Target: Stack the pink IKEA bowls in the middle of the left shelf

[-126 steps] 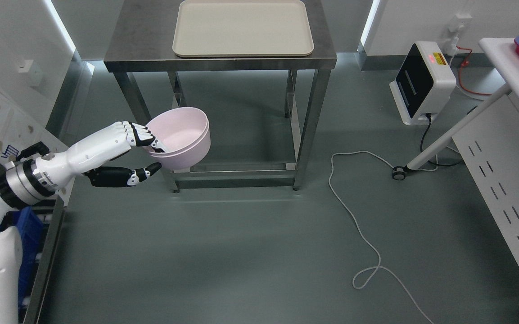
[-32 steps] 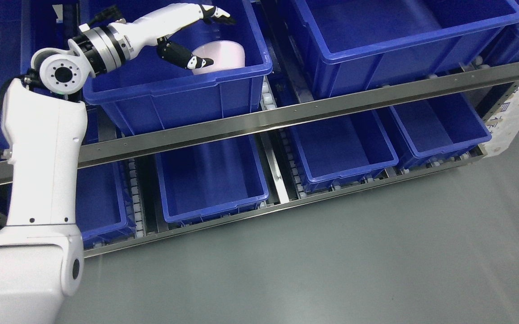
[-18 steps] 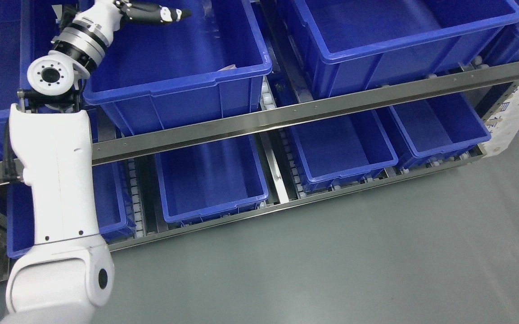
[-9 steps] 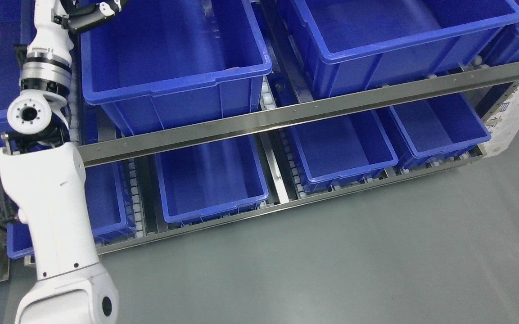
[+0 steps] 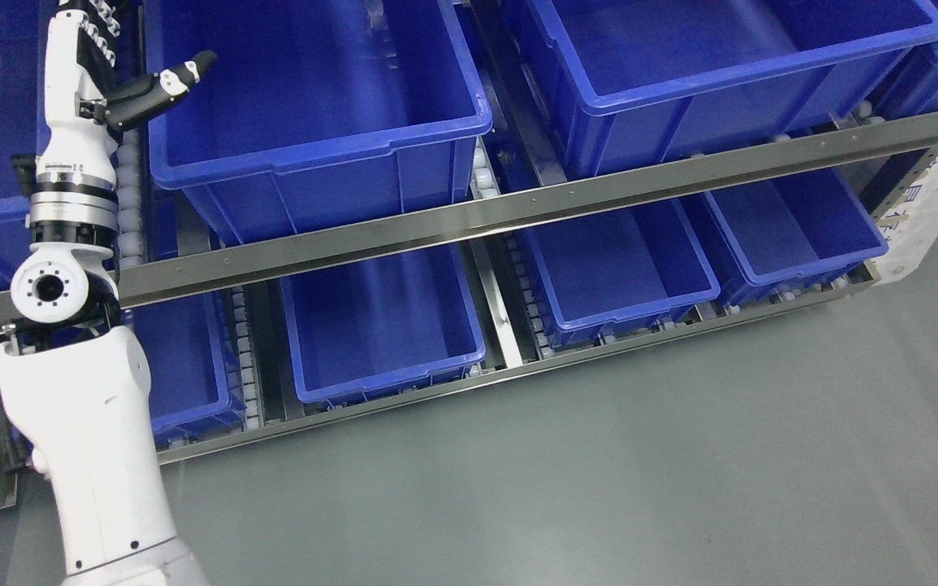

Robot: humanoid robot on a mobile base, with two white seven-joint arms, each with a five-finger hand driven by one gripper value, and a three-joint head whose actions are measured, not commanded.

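Pink bowls are not showing anywhere in the head view; the inside of the upper-row blue bin (image 5: 314, 106) beside the hand is showing only blue walls and floor, and its near wall is hiding the lowest front part of the interior. The left arm (image 5: 78, 391) is rising from the lower left edge and standing almost upright in front of the shelf rail (image 5: 517, 216). The left hand (image 5: 111, 73) is sitting at the top left, just beside the bin's left rim. Its thumb (image 5: 161, 85) is pointing out over that rim. The fingers are extending upward and are being cut off by the top edge, so whether they are spread or curled cannot be told; no object is showing against the visible part of the hand. Further blue bins (image 5: 623, 268) are sitting on the lower shelf row.
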